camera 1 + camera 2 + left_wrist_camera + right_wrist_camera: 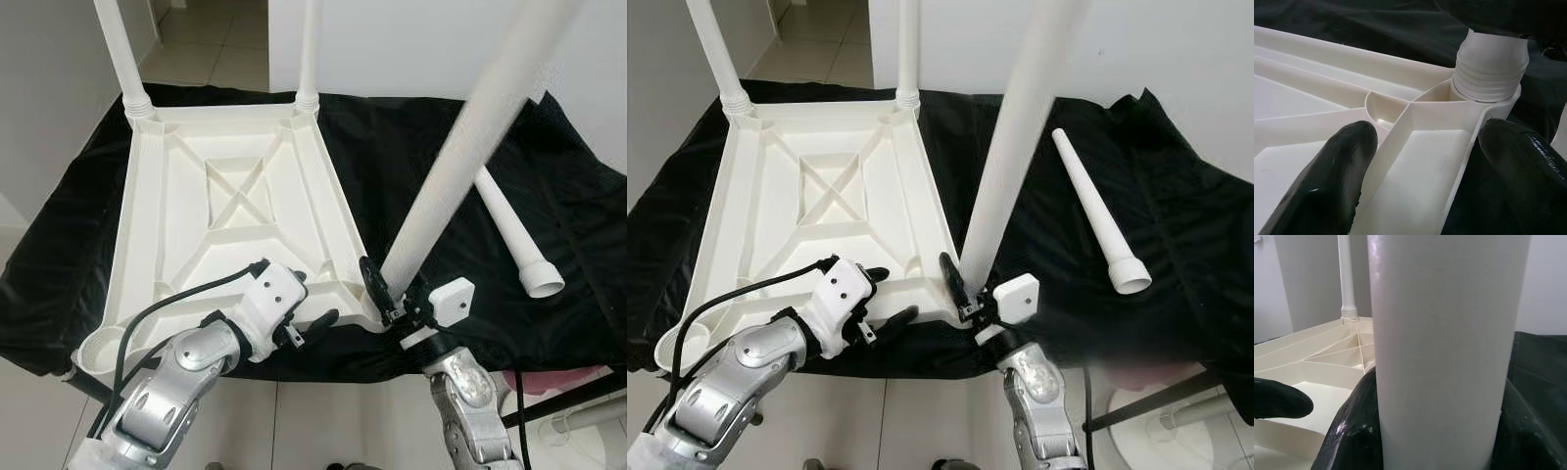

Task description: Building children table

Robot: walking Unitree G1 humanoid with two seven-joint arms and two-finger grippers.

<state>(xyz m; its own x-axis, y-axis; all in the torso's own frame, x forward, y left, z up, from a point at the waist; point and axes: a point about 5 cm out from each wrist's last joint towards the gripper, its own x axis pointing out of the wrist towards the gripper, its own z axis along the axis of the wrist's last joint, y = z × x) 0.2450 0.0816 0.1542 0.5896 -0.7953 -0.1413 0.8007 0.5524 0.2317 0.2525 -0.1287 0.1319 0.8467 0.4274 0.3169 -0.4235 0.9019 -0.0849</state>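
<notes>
Upside down on the black cloth (549,186): a white table top (230,211), ribs facing up. At the far left corner, one leg (122,59) already standing in its socket; a second leg (310,49) at the far right corner. At the near left corner, an empty round socket (101,350).

Near the front edge, the left gripper (299,313), fingers spread apart, one on the inner side and one on the outer side of the rim, next to the near right corner. Not clear whether pressing on the rim or only around it. Seen in the left wrist view: the threaded end of the third leg (1491,66) sitting in the corner socket just beyond the fingers (1327,176).

Right of that, the right gripper (392,294), closed around the lower part of the third leg (460,147). Long axis of this leg rising from the corner and leaning to the right, not straight like the far ones. Probably still to be brought upright and turned or pushed home, with the socket directly below the right gripper.

Further right, a fourth leg (514,235) lying flat on the cloth, wide end toward the robot, nearer to the right arm.
</notes>
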